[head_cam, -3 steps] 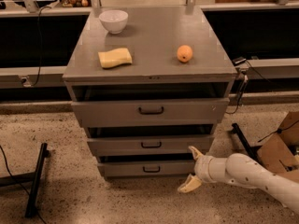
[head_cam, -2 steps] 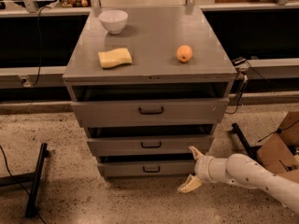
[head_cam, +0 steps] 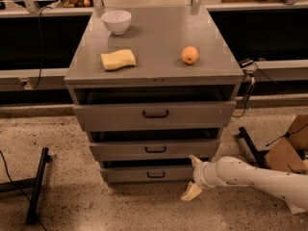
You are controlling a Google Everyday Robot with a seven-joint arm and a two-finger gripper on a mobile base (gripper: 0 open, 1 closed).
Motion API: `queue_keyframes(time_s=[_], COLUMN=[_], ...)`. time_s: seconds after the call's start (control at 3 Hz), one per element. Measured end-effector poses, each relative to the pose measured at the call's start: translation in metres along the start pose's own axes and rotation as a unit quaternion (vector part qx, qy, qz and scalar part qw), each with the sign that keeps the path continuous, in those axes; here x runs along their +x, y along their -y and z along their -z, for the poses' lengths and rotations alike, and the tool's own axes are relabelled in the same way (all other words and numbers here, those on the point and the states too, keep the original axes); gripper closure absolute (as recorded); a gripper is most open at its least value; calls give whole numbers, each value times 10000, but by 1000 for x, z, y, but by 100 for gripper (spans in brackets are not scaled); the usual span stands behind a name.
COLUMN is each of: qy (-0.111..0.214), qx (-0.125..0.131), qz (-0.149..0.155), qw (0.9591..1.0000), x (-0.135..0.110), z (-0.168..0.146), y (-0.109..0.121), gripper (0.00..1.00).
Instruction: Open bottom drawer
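Under the front edge of the table (head_cam: 154, 42), lowest of three: the bottom drawer (head_cam: 130, 174); take it by its small dark handle (head_cam: 155, 174); expect stiff, weighty metal sliding straight; gripper (head_cam: 193, 176), jaws spread, beside the drawer's right end.

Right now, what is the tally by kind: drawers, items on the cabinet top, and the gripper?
Drawers: 3 (top drawer, middle drawer, bottom drawer)
White bowl: 1
Yellow sponge: 1
Orange: 1
Gripper: 1, open, beside the bottom drawer's right end
Total: 7
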State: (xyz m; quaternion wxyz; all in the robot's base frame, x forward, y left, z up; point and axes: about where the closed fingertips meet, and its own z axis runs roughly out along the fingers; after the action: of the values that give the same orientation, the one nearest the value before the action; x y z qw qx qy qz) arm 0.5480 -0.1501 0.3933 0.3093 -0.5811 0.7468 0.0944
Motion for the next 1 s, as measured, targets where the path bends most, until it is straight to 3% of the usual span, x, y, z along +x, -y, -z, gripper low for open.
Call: queue_keyframes(time_s=[0.67,1.0], qy=[107,108], qx=[-596,-635], qz=[95,73], qw=[9981,9979], x=[68,105], z=[-64,-81], y=[-14,-15], gripper=[0,0])
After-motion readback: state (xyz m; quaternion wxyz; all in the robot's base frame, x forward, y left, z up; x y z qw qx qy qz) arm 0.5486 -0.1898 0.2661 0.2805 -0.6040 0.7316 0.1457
